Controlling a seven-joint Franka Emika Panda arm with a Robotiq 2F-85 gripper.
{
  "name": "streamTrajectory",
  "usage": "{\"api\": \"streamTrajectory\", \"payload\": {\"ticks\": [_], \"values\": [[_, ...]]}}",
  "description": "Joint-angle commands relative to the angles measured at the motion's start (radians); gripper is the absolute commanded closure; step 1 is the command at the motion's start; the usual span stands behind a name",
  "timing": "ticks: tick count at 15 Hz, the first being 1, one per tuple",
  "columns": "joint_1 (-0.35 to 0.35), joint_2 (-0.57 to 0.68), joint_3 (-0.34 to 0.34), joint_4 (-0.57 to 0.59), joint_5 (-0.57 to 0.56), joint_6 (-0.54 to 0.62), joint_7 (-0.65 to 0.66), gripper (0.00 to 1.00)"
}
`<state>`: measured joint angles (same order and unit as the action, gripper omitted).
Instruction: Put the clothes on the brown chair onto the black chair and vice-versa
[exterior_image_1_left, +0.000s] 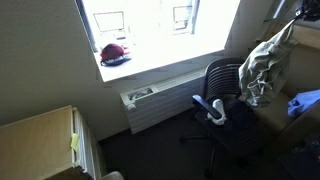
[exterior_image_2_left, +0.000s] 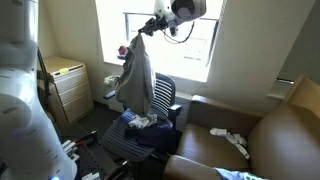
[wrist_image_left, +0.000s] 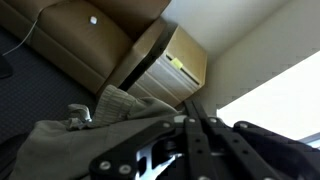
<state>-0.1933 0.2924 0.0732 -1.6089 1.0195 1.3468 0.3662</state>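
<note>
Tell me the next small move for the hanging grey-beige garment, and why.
Probably lift higher: the shut gripper holds the grey-beige garment above the black mesh office chair, its hem apparently near the dark navy piece, which it could drag.

Chairs x2: black office chair (exterior_image_2_left: 166, 95), brown armchair (exterior_image_2_left: 290, 130).
Garments x5: grey-beige piece (exterior_image_2_left: 135, 75) x1, navy piece (exterior_image_2_left: 150, 137) x1, small white piece (exterior_image_2_left: 146, 122) x1, 2nd white piece (exterior_image_2_left: 232, 138) x1, lt blue shirt (exterior_image_2_left: 240, 175) x1.
Red cap (exterior_image_1_left: 115, 53) x1.
Wooden cabinet (exterior_image_2_left: 68, 85) x1.
Radiator (exterior_image_1_left: 165, 100) x1.
</note>
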Motion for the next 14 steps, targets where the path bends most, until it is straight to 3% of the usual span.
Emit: {"api": "streamTrajectory", "payload": {"ticks": [1, 11, 13, 14], "values": [[0.063, -0.007, -0.028, -0.036, 0.115, -0.053, -0.06, 1.0], [0.186, 0.025, -0.016, -0.092, 0.126, -0.073, -0.181, 1.0], [0.23, -0.023, -0.009, -0.133, 0.139, 0.042, -0.306, 1.0], [0.216, 0.029, -0.026, -0.081, 0.117, -0.023, -0.237, 0.99]]}}
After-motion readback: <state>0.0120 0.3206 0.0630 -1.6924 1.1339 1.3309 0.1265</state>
